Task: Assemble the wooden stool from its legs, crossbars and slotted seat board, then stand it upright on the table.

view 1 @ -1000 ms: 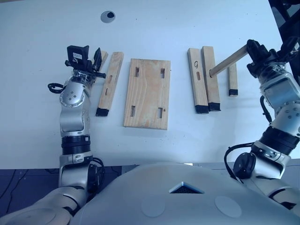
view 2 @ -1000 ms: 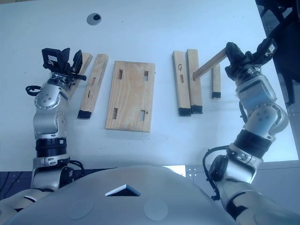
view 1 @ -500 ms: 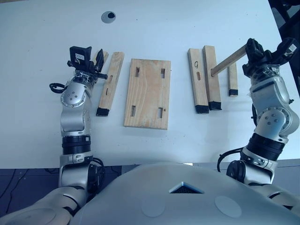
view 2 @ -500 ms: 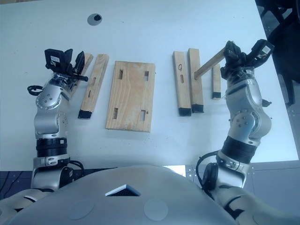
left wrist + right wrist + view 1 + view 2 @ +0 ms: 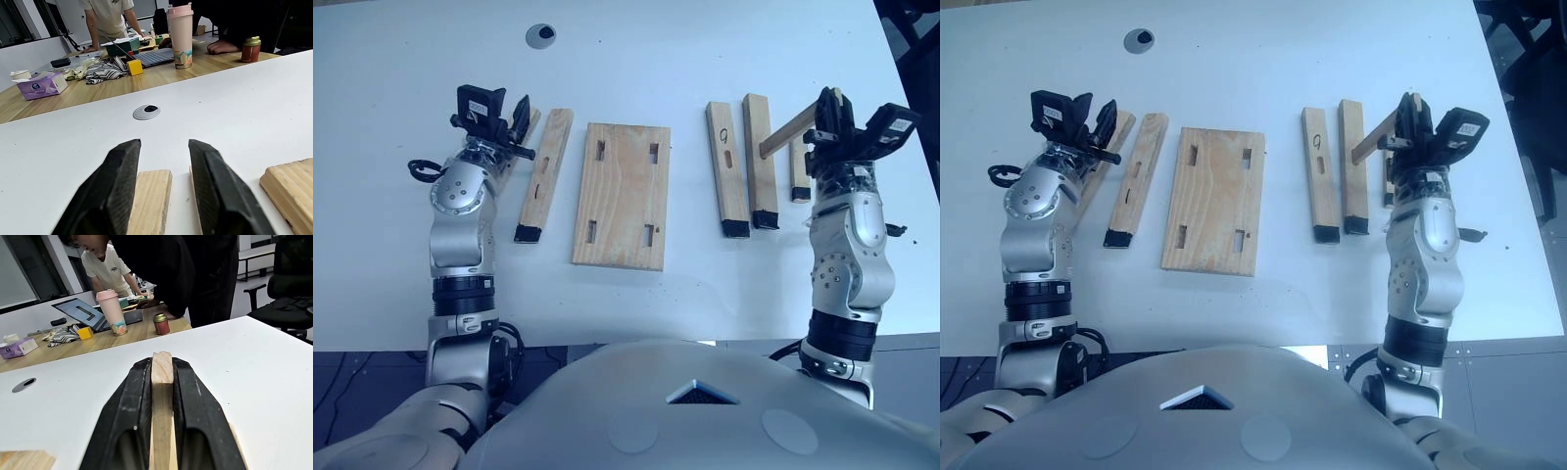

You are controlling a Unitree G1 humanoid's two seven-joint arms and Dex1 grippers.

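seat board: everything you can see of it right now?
The seat board is a flat rectangular panel of pale grained wood with four small rectangular slots, two toward each short end. It lies flat on the white table, long side running away from the robot, slightly skewed. A black-tipped leg lies apart on its left, a pen-marked leg apart on its right. Nothing rests on it.
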